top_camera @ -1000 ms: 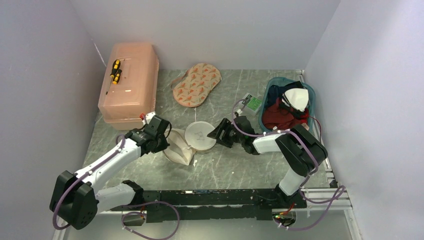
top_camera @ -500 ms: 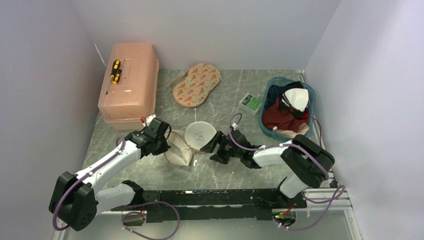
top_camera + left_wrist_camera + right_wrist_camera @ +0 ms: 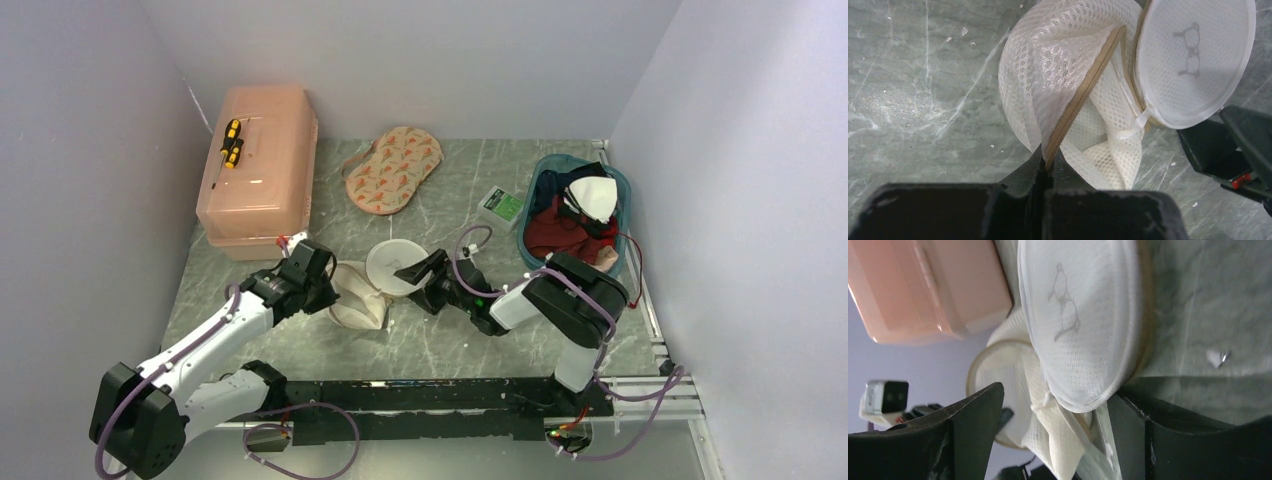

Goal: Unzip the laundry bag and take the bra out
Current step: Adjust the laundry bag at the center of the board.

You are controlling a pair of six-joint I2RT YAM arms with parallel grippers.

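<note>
The laundry bag lay mid-table, the left gripper at its nine o'clock on the rim, the right gripper at its three. At its eleven sat a box with a screwdriver on top, at twelve a two-cup piece, at two a basket of clothes, a packet just beside it.

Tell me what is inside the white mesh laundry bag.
Between the cream rim and the flipped-open lid, the laundry bag shows only crumpled white mesh. No bra is visible; the collapsed mesh covers the deeper interior.
</note>
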